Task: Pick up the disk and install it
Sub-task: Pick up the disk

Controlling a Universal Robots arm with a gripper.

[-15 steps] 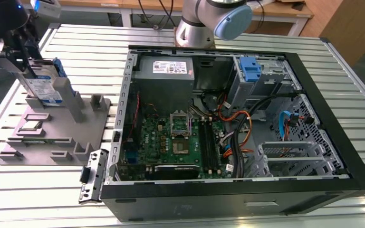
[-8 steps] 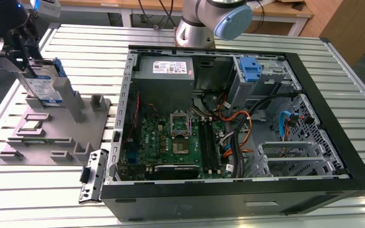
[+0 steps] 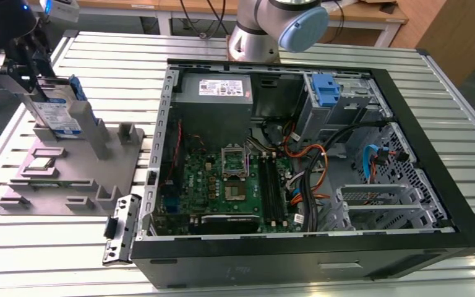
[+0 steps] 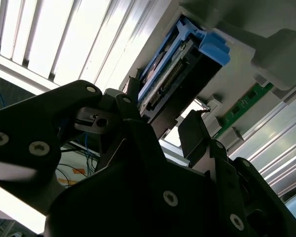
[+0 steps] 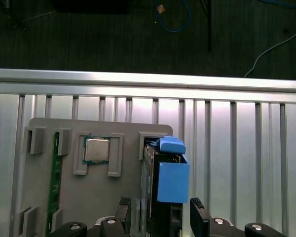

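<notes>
The gripper [image 5: 160, 216] hangs spread astride the disk [image 5: 172, 181], jaws on either side but apparently not yet pinching it. The disk stands on edge in a slot of the grey holder [image 3: 126, 166] on the desk [image 3: 122, 49], likely to keep both faces reachable, beside the open computer case [image 3: 435, 204].
</notes>
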